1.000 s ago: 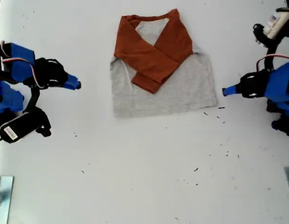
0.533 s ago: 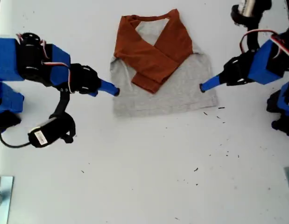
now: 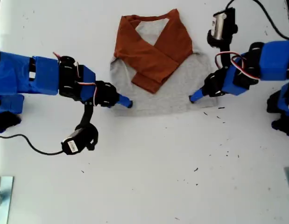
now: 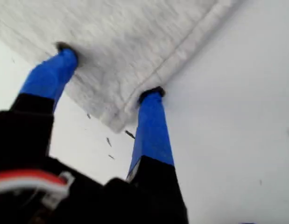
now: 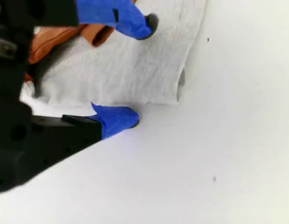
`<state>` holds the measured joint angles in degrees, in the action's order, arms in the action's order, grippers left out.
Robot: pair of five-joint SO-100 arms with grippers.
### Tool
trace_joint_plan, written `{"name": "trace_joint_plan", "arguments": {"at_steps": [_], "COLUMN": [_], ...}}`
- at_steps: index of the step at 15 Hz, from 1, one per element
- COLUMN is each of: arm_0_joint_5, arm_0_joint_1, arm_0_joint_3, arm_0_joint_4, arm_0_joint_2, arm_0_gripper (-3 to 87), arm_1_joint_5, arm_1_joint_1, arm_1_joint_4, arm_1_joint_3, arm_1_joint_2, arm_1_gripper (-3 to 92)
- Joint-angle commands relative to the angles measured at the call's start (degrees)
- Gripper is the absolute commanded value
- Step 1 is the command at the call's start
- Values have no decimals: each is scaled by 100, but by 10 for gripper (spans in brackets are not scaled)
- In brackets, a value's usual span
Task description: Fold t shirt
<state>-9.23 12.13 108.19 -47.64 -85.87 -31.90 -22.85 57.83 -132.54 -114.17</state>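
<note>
The t shirt (image 3: 174,91) lies flat at the top middle of the exterior view, grey body toward the camera, rust-orange sleeves (image 3: 151,58) crossed over the chest. My first gripper (image 3: 193,98) is at the hem corner on the exterior view's right. It is open (image 4: 108,71), with one fingertip (image 4: 65,50) on the grey cloth (image 4: 135,37) and the other at the hem edge. My second gripper (image 3: 128,103) is at the hem corner on the exterior view's left. It is open (image 5: 139,70), one finger over the cloth (image 5: 116,70) and one on the table beside it.
A black camera on a cable (image 3: 79,142) hangs under the arm at the exterior view's left. Dark specks (image 3: 226,151) dot the white table (image 3: 149,177) below the shirt. A metal object (image 3: 0,196) sits at the exterior view's lower left corner.
Both arms have reached inward from the sides of the exterior view. Their grippers went from beside the shirt to its two lower corners. The shirt has not moved.
</note>
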Motion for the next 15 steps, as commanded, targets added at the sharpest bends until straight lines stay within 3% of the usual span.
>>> {"name": "trace_joint_plan", "arguments": {"at_steps": [1, 2, 4, 8, 11, 15], "arm_0_joint_5": [44, 53, 141, 62, 290, 844], "arm_0_joint_1": [-35, -141, -316, -932, -1784, -2927], "arm_0_joint_3": [-1433, -2250, -3419, -3472, -3217, -3032], "arm_0_joint_4": [-686, -1160, -1819, -2153, -2276, -2259], "arm_0_joint_2": [1002, 1582, 2215, 1494, 888, 431], "arm_0_gripper": [-2, -3, -3, -3, -3, -3], "arm_1_joint_5": [176, 211, 167, 325, 870, 1521], "arm_1_joint_1": [132, 158, 308, 1028, 2136, 3533], "arm_1_joint_4": [-369, -387, -431, 431, 1107, 220], "arm_1_joint_3": [334, 431, 510, 352, 264, 870], "arm_1_joint_2": [650, 835, 809, -1327, -2681, -1529], "arm_1_gripper": [188, 37, 32, 30, 30, 30]}}
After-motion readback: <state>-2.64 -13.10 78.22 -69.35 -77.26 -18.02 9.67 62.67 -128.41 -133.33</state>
